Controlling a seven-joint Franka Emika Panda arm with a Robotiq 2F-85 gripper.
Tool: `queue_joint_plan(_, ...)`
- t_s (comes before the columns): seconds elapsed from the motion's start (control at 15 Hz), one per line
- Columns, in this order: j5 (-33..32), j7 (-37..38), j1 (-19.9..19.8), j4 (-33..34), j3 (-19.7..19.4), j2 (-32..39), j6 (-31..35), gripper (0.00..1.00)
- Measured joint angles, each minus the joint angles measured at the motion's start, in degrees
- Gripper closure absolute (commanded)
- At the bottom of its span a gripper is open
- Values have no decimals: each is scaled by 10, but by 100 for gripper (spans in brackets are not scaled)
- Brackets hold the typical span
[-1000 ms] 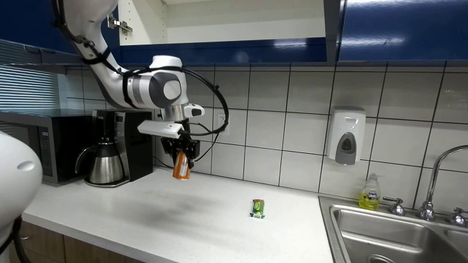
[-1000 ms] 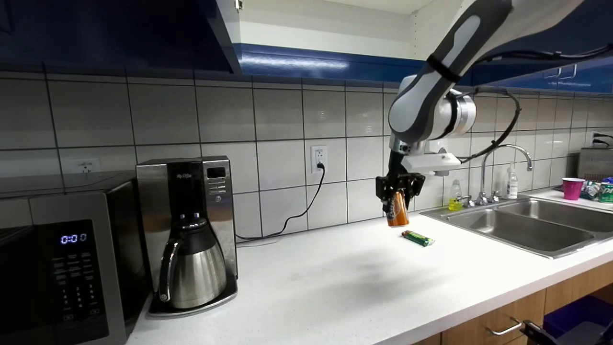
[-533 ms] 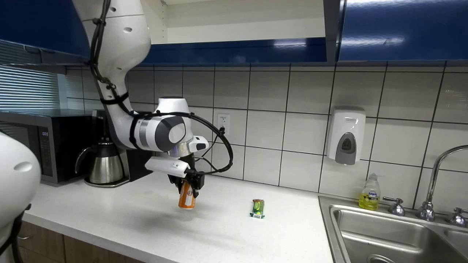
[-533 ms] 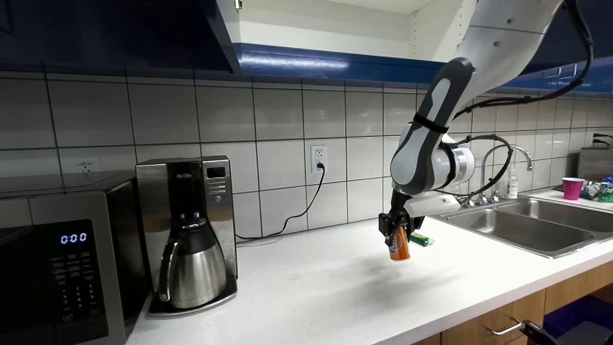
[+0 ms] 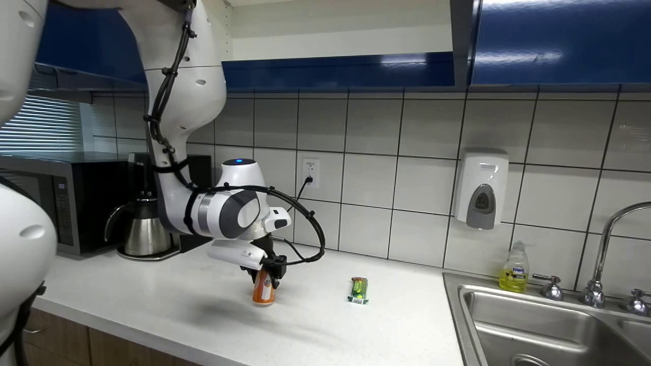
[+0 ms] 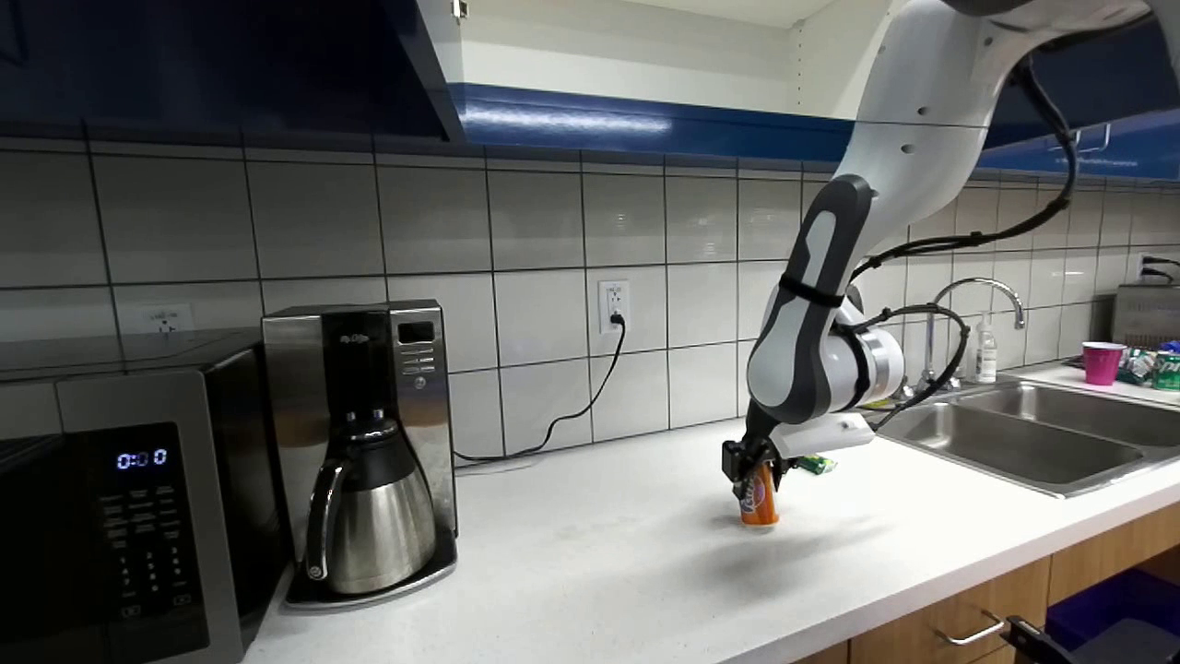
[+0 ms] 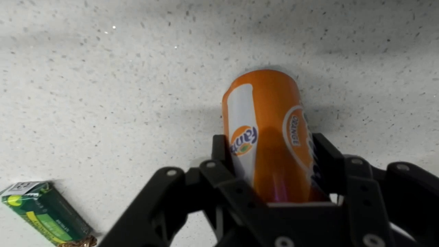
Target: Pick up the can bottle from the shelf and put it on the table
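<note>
The can bottle, an orange Fanta can (image 5: 264, 290), is near upright over the white table (image 5: 330, 330); it also shows in an exterior view (image 6: 760, 503) and the wrist view (image 7: 267, 120). My gripper (image 7: 269, 139) is shut on it from above, black fingers against both sides of its upper part. The gripper also shows in both exterior views (image 5: 265, 279) (image 6: 759, 484). The can's base is at or just above the countertop; I cannot tell if it touches. Its top is hidden in the gripper. The pale shelf (image 5: 341, 33) is above, framed in dark blue.
A small green-yellow packet (image 5: 358, 291) lies on the table near the can, also in the wrist view (image 7: 48, 212). A coffee maker with steel pot (image 6: 383, 526) and a microwave (image 6: 120, 516) stand at one end. A steel sink (image 5: 539, 315) and soap bottle (image 5: 514, 269) are opposite.
My gripper has moved down with the can in it, from well above the table to right at its surface. The fingers have stayed on the can. The packet has not moved.
</note>
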Motion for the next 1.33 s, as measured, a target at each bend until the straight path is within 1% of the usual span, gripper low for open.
queue_joint_plan(0.27, 0, 0, 1, 13, 0, 15, 19, 62)
queue_joint_plan(0.33, 0, 0, 1, 15, 0, 18, 22, 18)
queue_joint_plan(0.47, 0, 0, 2, 19, -1, 22, 26, 5)
queue_joint_plan(0.53, 0, 0, 3, 21, -2, 25, 26, 1)
queue_joint_plan(0.73, 0, 0, 6, 21, -9, 29, 25, 0)
queue_joint_plan(0.93, 0, 0, 16, 18, -35, 22, 6, 0)
queue_joint_plan(1.07, 0, 0, 26, 12, -60, -1, -28, 0)
queue_joint_plan(1.33, -29, 3, 50, -6, -116, -84, -136, 0)
